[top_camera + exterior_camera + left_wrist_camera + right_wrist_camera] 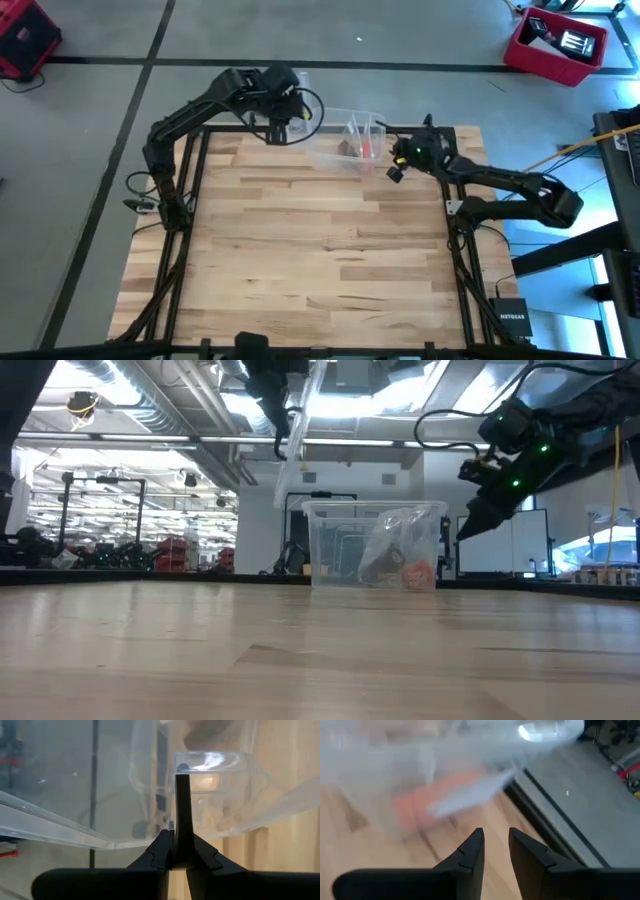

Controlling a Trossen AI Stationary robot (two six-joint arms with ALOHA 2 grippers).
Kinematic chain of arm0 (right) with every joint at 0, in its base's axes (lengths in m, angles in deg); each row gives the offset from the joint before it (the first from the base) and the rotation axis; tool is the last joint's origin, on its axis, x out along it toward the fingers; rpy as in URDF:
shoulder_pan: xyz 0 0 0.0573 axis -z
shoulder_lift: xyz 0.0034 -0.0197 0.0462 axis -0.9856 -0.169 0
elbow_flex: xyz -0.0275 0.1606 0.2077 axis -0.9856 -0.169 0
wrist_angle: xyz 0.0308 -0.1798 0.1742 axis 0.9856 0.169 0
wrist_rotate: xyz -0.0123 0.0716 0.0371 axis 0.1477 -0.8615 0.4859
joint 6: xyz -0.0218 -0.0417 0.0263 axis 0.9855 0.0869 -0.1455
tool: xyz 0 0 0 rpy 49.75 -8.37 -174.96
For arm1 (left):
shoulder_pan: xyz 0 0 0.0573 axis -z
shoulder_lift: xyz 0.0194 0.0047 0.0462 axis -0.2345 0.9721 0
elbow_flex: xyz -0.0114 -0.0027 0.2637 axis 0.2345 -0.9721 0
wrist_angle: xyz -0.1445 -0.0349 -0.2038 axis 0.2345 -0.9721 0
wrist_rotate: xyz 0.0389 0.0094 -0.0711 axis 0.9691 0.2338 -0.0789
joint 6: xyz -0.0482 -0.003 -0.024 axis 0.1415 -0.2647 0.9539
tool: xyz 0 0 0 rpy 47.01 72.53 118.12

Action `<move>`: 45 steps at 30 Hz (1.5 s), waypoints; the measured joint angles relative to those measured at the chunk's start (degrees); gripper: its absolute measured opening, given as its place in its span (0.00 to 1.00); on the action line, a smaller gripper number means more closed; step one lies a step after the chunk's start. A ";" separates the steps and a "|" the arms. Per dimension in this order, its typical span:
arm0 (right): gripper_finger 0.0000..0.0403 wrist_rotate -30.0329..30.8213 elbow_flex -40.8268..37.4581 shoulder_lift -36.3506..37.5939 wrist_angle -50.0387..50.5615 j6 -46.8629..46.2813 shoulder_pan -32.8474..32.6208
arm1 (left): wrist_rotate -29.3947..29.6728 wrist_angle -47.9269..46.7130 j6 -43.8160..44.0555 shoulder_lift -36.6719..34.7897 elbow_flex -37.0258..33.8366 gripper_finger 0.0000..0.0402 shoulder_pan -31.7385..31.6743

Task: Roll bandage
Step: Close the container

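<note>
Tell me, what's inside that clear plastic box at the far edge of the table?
Inside the clear plastic box sits a crumpled clear plastic bag holding something dark and something orange-red. The bag's folds blur them, so what they are cannot be told. No bandage can be made out.

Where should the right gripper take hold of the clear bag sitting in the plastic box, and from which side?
Grip the bag's crumpled top, which stands around the box's rim, coming from above: the walls block its sides. The right gripper hangs beside the box, slightly open.
</note>
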 joint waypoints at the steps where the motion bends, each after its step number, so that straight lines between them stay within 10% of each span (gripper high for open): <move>1: 0.23 -0.45 0.01 -1.07 -2.01 0.16 0.00 | -0.01 -0.50 0.01 0.50 0.00 0.06 0.02; 16: 0.23 -13.71 0.11 -12.72 -19.82 1.93 -0.07 | -1.11 5.84 -1.97 4.15 -0.04 0.06 1.88; 45: 0.23 -10.68 0.18 -14.83 -23.48 4.64 -6.08 | -2.12 18.74 2.78 13.35 -0.22 0.07 6.61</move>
